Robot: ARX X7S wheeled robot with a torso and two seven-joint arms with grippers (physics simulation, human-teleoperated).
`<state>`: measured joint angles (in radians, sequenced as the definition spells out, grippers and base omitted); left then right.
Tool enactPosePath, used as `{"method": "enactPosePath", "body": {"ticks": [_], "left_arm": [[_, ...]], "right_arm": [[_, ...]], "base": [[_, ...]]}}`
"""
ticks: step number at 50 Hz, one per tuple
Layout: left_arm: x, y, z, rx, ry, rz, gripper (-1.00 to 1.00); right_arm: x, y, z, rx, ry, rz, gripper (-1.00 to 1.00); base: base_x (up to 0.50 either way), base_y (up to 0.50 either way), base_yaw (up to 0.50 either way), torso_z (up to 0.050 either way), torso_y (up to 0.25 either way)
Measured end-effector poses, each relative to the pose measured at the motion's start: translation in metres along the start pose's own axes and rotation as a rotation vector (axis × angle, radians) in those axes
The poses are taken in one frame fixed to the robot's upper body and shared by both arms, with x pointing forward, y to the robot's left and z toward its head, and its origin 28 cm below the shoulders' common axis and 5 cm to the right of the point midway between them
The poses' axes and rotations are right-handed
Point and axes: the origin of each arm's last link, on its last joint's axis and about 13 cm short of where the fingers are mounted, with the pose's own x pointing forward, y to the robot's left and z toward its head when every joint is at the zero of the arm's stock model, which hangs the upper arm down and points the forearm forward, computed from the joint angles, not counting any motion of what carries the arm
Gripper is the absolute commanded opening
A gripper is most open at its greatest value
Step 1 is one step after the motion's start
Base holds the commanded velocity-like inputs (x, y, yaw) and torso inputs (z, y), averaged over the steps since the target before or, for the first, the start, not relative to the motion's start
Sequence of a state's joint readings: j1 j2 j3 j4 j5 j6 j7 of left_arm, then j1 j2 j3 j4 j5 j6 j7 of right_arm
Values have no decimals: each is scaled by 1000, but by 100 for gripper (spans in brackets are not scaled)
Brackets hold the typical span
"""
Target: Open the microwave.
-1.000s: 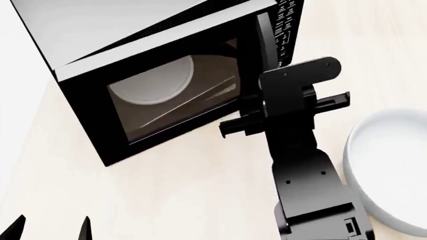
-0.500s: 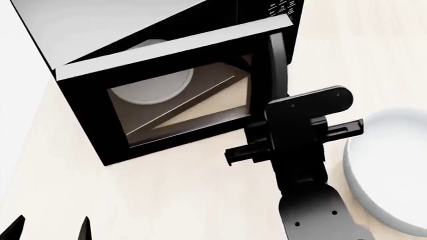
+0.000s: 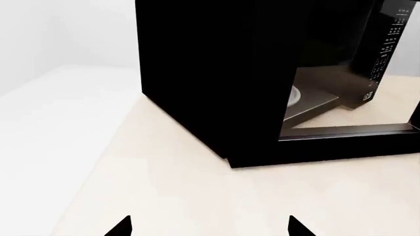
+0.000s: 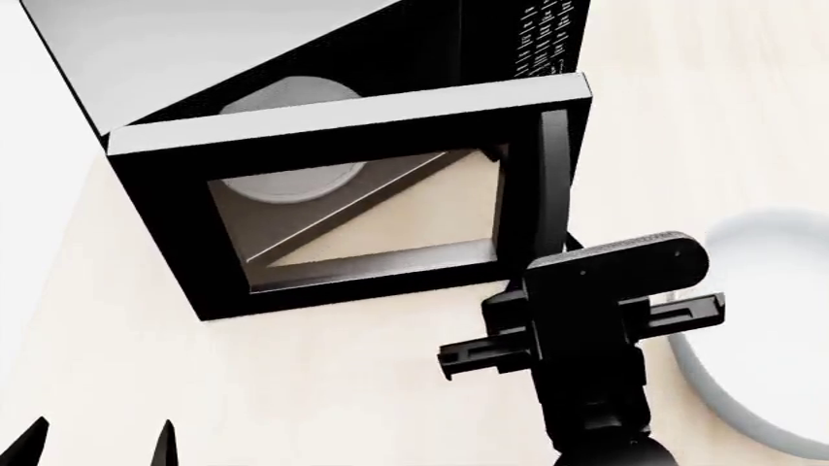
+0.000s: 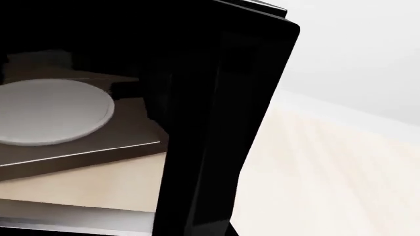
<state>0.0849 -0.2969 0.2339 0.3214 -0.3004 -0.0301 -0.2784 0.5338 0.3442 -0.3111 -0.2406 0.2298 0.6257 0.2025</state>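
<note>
Partway is my reading of it: the microwave (image 4: 324, 116) sits on the pale counter (image 4: 324, 388) ahead of me, and its door (image 4: 349, 209) stands swung out from the body, with a clear gap at the handle side through which I see the button panel (image 4: 545, 44). The hinge side looks close to the body, so I judge the door roughly half open, with more swing left before the cavity is fully exposed.

My right gripper (image 4: 577, 335) hangs just in front of the door's free edge, near the handle (image 4: 554, 184). Its fingers look spread, and from the head view I cannot tell whether it touches the door at all. My left gripper (image 4: 97, 442) shows only two dark fingertips at the frame's bottom, set apart, holding nothing, well away from the microwave.

From the head view I get the door's angle and a white bowl (image 4: 751, 330) at the right. The right wrist view, like the head view, looks past the door edge (image 5: 217, 128) into the cavity, where the turntable (image 5: 49, 112) lies bare. The left wrist view gives the microwave's dark side wall (image 3: 210, 78) and the door bottom clear of the counter.
</note>
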Motion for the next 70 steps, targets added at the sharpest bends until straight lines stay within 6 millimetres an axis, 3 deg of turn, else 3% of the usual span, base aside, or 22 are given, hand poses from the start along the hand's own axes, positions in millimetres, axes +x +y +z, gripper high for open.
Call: {"method": "enactPosePath", "body": {"ticks": [19,39,40,70], "left_arm": [[0,0,1,-1,-3,0,100],[0,0,1,0,-3,-1,100],[0,0,1,0,-3,-1,100],[0,1,2,0,-7,1,100]], "right_arm": [[-21,5,-4,-23,-2,-6,-100],[-28,6,-6,-24,-6,-6,-100],[-28,6,-6,-24,-6,-6,100],[-29,10,14,41,-112,59,100]], "base": [[0,0,1,2,4],[0,2,3,1,4],[0,3,3,0,0],[0,0,0,0,0]]}}
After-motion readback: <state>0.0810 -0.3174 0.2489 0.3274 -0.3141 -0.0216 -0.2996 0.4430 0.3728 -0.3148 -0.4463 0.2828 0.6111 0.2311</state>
